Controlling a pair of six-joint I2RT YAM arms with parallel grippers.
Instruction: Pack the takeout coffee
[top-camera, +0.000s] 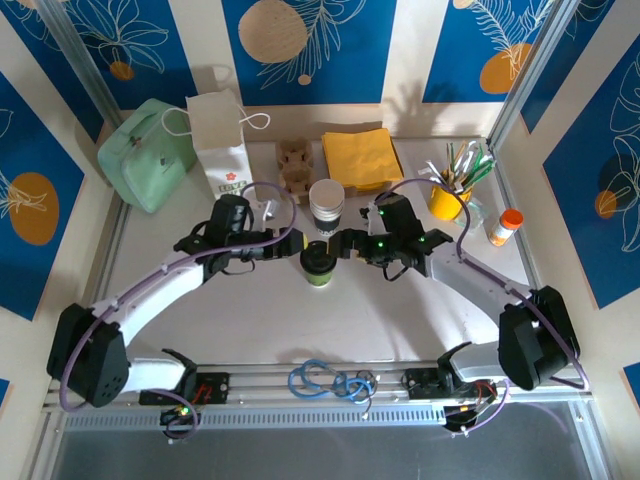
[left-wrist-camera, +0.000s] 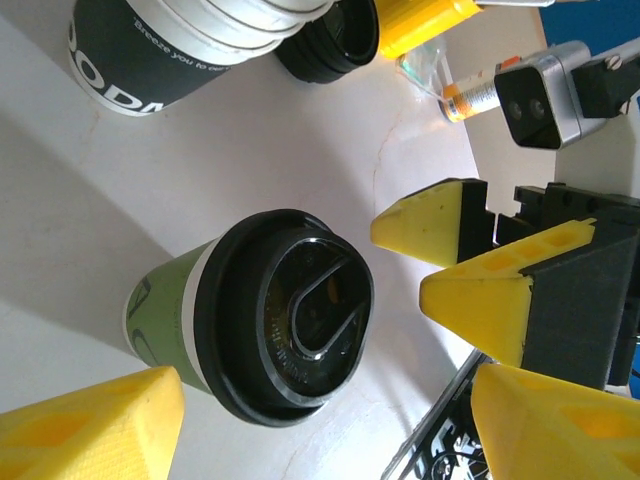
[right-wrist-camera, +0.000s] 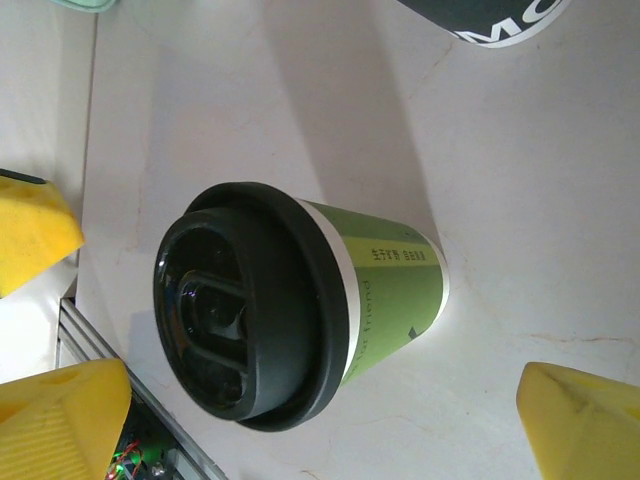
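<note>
Top ext: takeout coffee (top-camera: 318, 262) upright on table (top-camera: 400, 320), lid on, just in front of cup stack (top-camera: 326, 205), near it but apart. L gripper (top-camera: 297, 250) front-left of stack, R gripper (top-camera: 345, 243) front-right of stack, both low, coffee between them. Paper bag (top-camera: 222, 150) back-left of stack, cardboard carrier (top-camera: 293, 165) just behind-left of stack. L wrist: coffee (left-wrist-camera: 270, 315) in front of stack (left-wrist-camera: 150, 60), black lid (left-wrist-camera: 290, 320) seated all round. Own yellow fingers (left-wrist-camera: 90, 425) spread wide either side of cup, nothing gripped, no clear contact. R gripper's fingers (left-wrist-camera: 440, 220) just beyond lid, on right side of cup. R wrist: coffee (right-wrist-camera: 300, 310) in front of stack (right-wrist-camera: 490, 20). Own fingers (right-wrist-camera: 60, 415) fully apart, clear of cup, holding nothing. Judged step: cup looks sealed, so approach/grasp for pack-up in hand, cup not yet lifted. Next, prob.: close both grippers in at lid. Lift straight, keep upright, steer round stack toward bag or carrier; can't tell which is meant. Risk: too hard a squeeze, paper wall buckling, lid popping.
</note>
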